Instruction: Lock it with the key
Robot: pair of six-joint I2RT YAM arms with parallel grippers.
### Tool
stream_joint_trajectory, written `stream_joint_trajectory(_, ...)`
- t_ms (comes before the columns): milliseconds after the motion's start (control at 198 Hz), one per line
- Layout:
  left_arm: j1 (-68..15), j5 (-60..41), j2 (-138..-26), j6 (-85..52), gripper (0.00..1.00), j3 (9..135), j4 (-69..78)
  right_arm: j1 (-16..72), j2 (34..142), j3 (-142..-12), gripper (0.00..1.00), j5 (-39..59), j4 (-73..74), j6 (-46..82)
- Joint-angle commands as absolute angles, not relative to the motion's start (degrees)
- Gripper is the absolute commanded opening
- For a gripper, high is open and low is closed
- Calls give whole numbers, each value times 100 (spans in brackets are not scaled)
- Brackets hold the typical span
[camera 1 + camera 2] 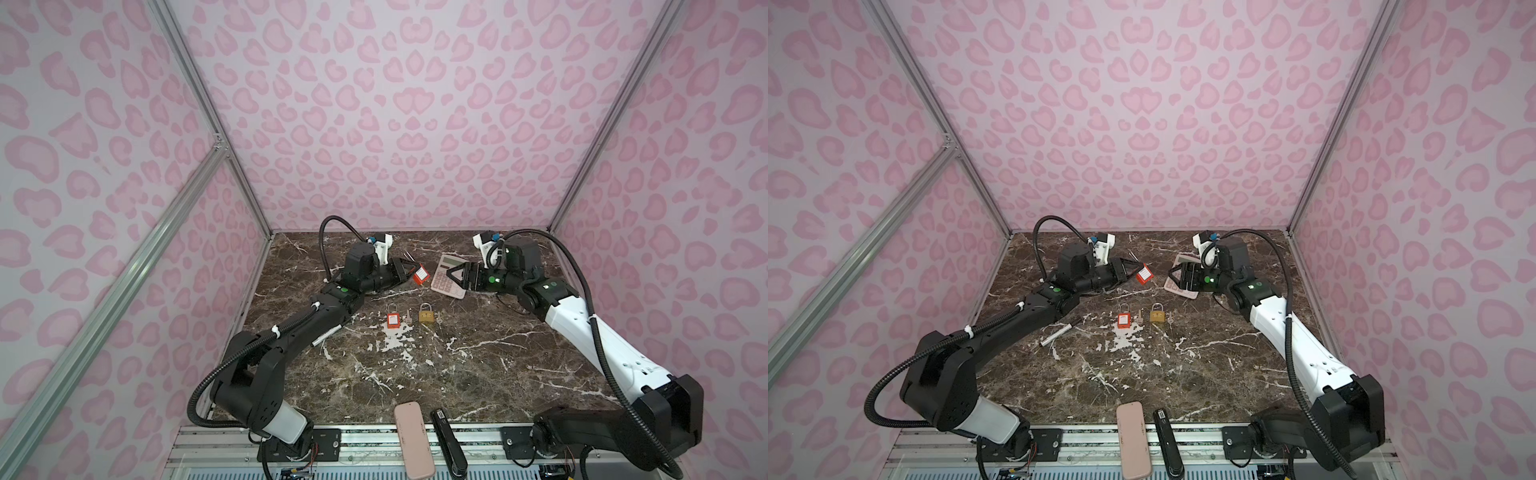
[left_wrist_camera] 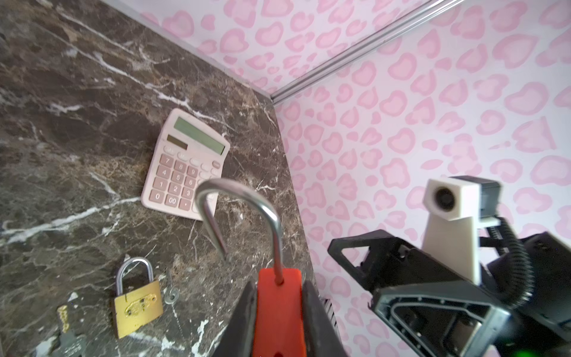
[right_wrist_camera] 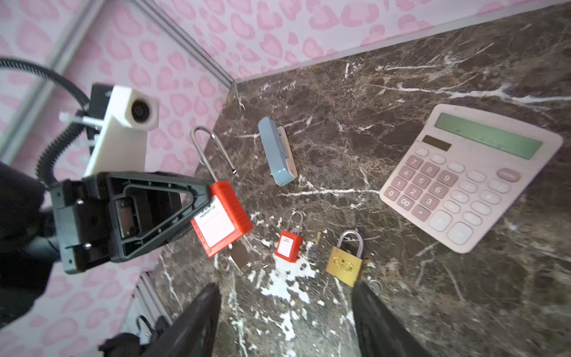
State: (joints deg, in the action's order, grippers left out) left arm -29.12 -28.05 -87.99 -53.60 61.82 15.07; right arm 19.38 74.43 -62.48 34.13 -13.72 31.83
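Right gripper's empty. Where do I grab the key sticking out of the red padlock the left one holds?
Probably best to take the key by its flat bow, jaws on its two broad faces, approaching from the end of the held red padlock opposite the open shackle. Only the bow sticks out, and the left gripper clamps the body's sides.

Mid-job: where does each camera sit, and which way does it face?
Top views: high at the front, looking down at the dark marble table; both arms show.
Left wrist: behind the left gripper, facing the pink calculator; its fingers clamp the large red plastic padlock.
Right wrist: behind the open right gripper, facing the table.
Shared: both wrists see the brass padlock.
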Motion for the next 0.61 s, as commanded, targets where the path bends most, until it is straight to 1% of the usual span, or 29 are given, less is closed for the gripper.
stream_joint_trajectory(0, -2826, -2677, -8661, -5680, 5, 6203, 2336, 1894, 7418, -6065, 73, 4060, 299, 4552)
stream_joint_trajectory(56, -2788, -2652, -8611, -5762, 4, 6205, 2427, 1891, 7479, -6032, 76, 4159, 650, 4918)
stream_joint_trajectory(217, -2699, -2545, -8391, -5937, 4, 6216, 2632, 1918, 7737, -5928, 78, 4459, 1890, 5917)
stream_joint_trajectory(344, -2616, -2593, -8231, -6206, 5, 6090, 3042, 2031, 7951, -5751, 79, 4380, 3135, 6810)
stream_joint_trajectory(470, -2555, -2756, -8174, -6511, 5, 5955, 3632, 2208, 8285, -5730, 79, 4322, 3892, 7467)
stream_joint_trajectory(601, -2542, -2747, -8122, -6572, 5, 5928, 3796, 2535, 8636, -5728, 79, 4140, 4554, 7924)
